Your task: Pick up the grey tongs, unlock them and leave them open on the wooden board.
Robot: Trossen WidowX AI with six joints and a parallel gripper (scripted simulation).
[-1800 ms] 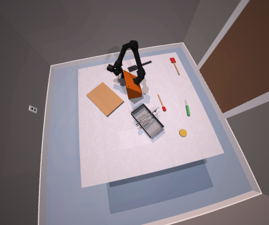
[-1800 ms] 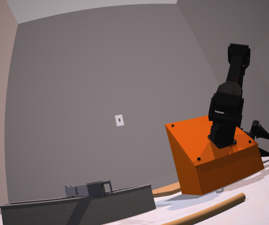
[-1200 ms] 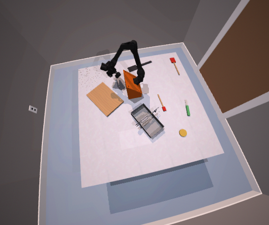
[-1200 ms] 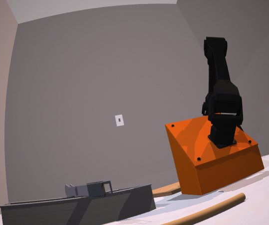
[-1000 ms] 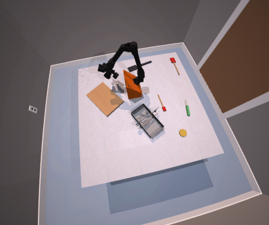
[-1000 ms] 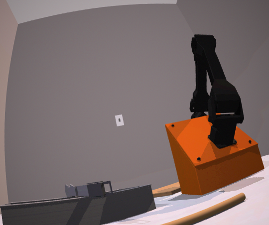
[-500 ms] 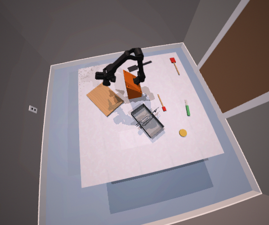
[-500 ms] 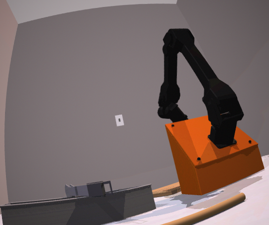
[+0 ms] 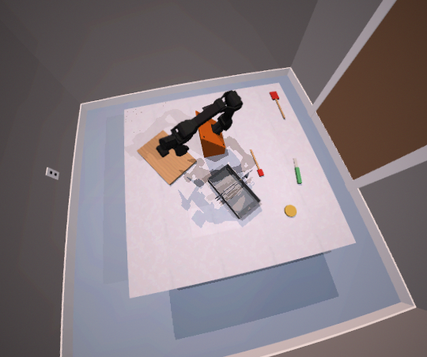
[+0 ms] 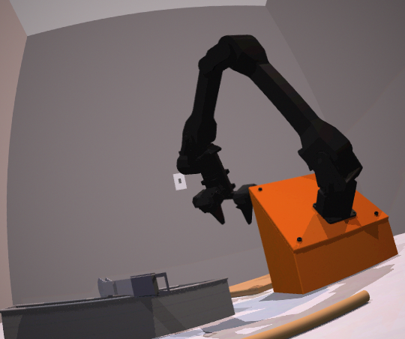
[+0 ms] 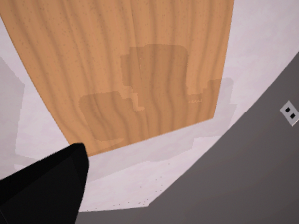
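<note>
The grey tongs lie across the top of the dark roasting tin. Their arms look close together. The wooden board lies flat beside the orange base, with nothing on it. My gripper is open and empty, held above the board with its fingers pointing down, away from the tongs. In the wrist view one black finger shows at the lower left; the other is out of view.
The orange base stands between the board and a red-headed tool with a wooden handle. A green-handled tool, a yellow disc and another red-headed tool lie further right.
</note>
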